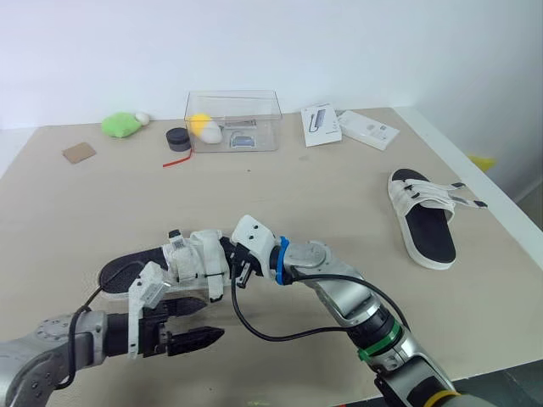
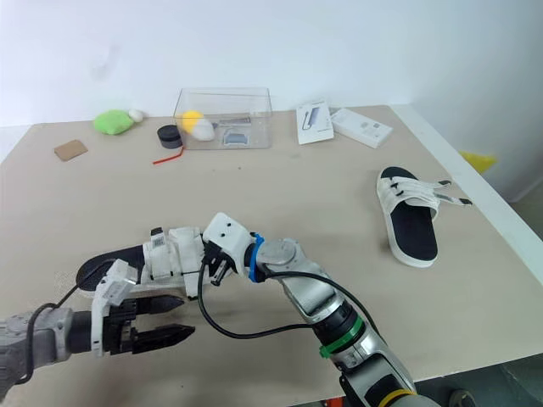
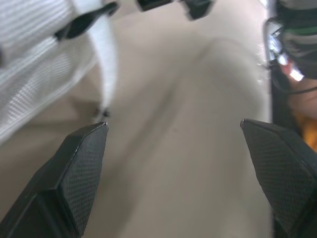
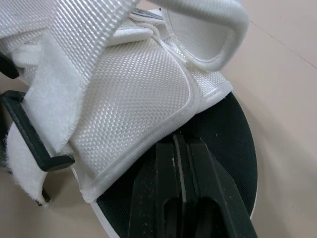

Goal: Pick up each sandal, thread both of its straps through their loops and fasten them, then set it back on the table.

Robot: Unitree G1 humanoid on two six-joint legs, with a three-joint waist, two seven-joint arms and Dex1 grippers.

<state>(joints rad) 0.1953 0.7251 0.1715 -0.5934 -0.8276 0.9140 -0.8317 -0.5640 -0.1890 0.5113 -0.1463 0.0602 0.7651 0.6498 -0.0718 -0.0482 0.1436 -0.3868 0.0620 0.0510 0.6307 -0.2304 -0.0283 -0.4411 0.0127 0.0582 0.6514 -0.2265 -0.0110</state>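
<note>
Near sandal: (image 1: 127,271) lower left of the frame, black sole on the table (image 1: 322,195), heel toward the left edge and white straps (image 1: 197,259) toward the centre.
Long axis: runs left to right across the picture, tilted slightly up toward the right.
Strap state: not fastened. In the right wrist view one strap arches loose over the white upper (image 4: 133,99), and a black loop (image 4: 29,139) at its side has a strap threaded through it.
Right fingers: (image 4: 203,193) clenched together, reaching in from the right along the sandal's length, tips at the edge of the white upper over the black insole. I cannot tell whether fabric is pinched between them.
Left fingers: (image 3: 74,173) released and spread wide, just below the sandal in the frame, pointing right along its near side, with a strap end beside one tip.
Key relation: the sandal lies just up-frame of the left fingers and straight ahead of the right ones, so the right arm is the nearer.
Likely step: threading the first sandal's straps, early in the task.
Second sandal: (image 1: 424,220) right side of the frame, well apart, lengthwise up and down, straps splayed outward.
Background: a clear box (image 1: 233,119) at the upper centre.
</note>
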